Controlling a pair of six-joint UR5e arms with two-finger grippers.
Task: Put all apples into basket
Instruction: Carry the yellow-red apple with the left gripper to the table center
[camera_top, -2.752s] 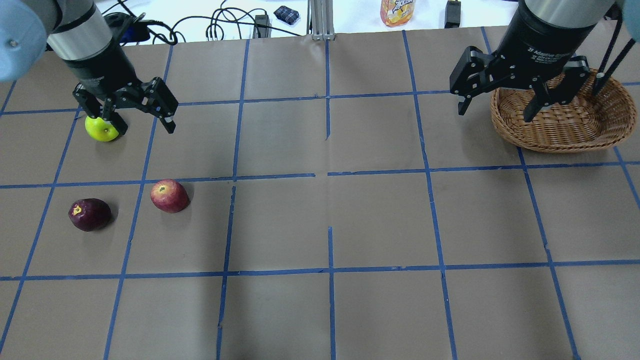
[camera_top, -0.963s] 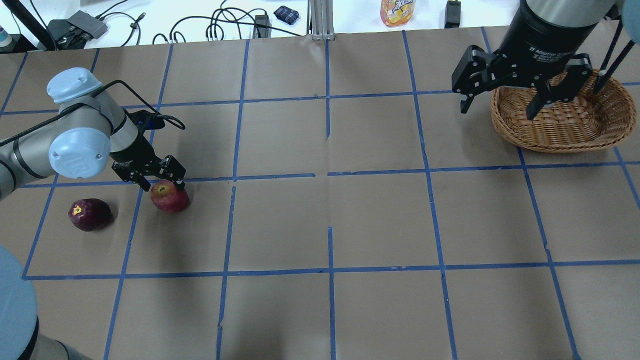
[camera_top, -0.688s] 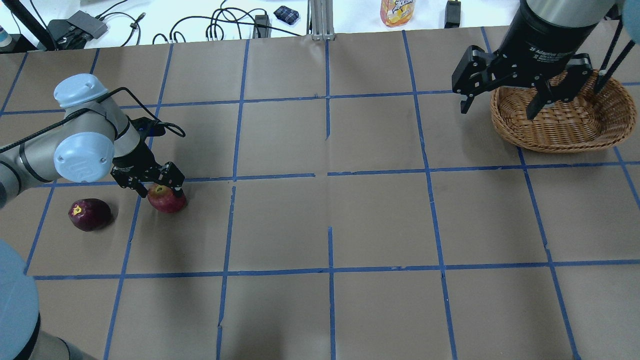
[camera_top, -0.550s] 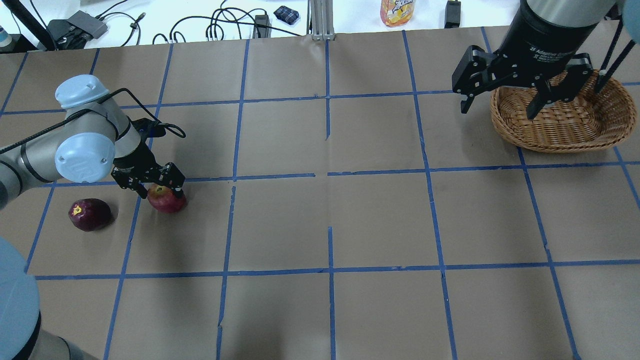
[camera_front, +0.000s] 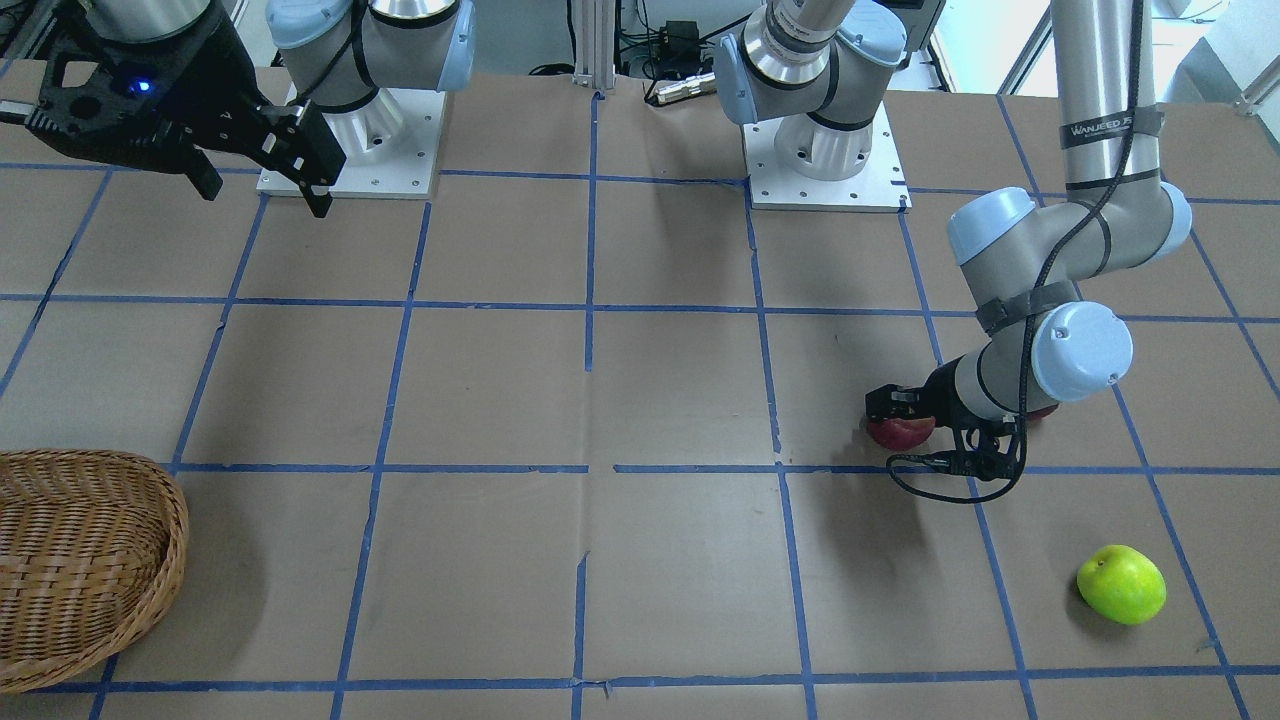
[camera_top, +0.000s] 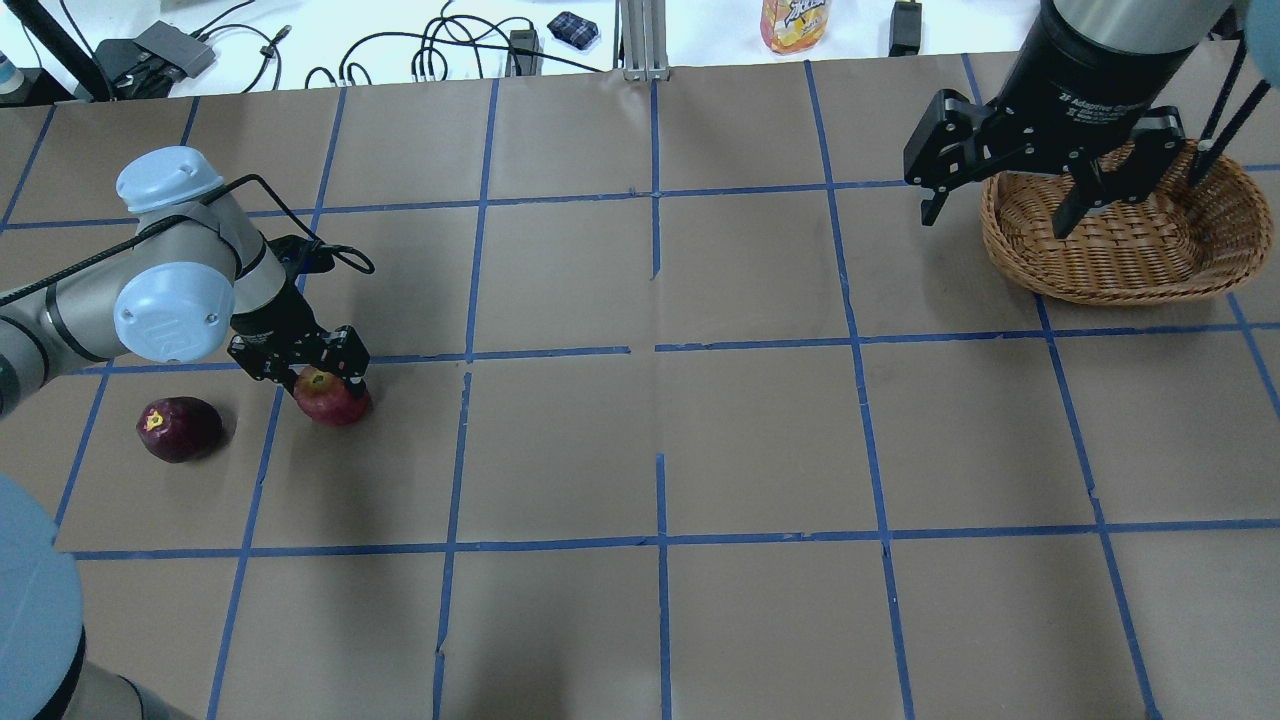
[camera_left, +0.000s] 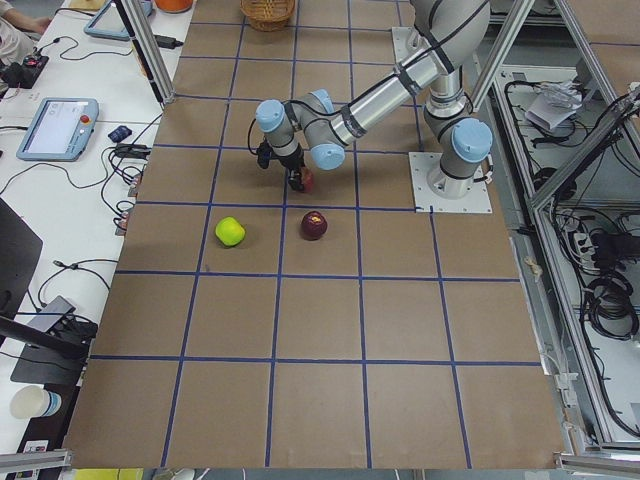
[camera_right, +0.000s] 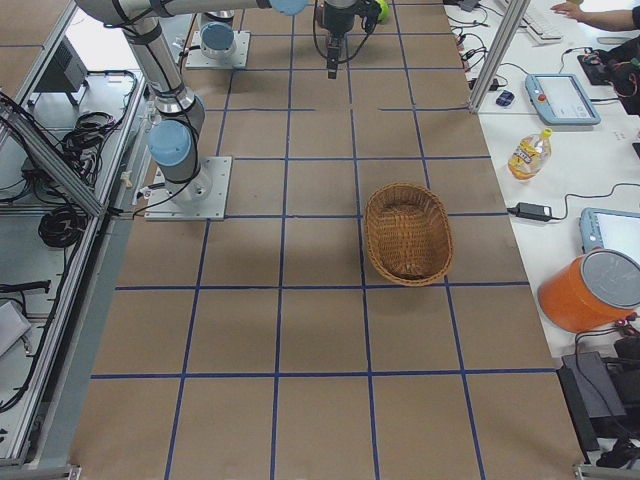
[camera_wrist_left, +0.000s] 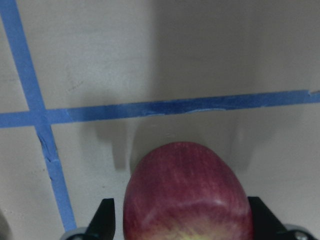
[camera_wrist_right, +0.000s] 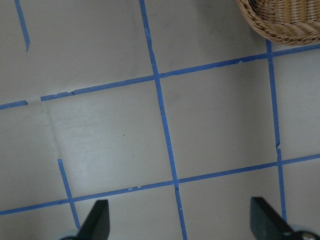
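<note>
My left gripper (camera_top: 318, 378) is low on the table's left side and closing on the red apple (camera_top: 338, 405). In the left wrist view the red apple (camera_wrist_left: 187, 195) fills the span between the fingers (camera_wrist_left: 106, 220) and still rests on the paper. The maroon apple (camera_top: 180, 429) lies just to its left. The green apple (camera_front: 1121, 584) lies farther out; my left arm hides it from overhead. My right gripper (camera_top: 997, 220) hangs open and empty high above the table, off to the side of the wicker basket (camera_top: 1130, 270) at the far right.
Blue tape lines grid the brown paper. A juice bottle (camera_top: 795, 22) and cables lie beyond the far edge. An orange bucket (camera_right: 590, 290) and tablets sit on the side bench, where a person's hand (camera_right: 600, 15) shows.
My left arm left the green apple, dropped to the red apple and began closing its fingers on it, nudging it slightly left. The right arm has stayed off to the side of the basket.
</note>
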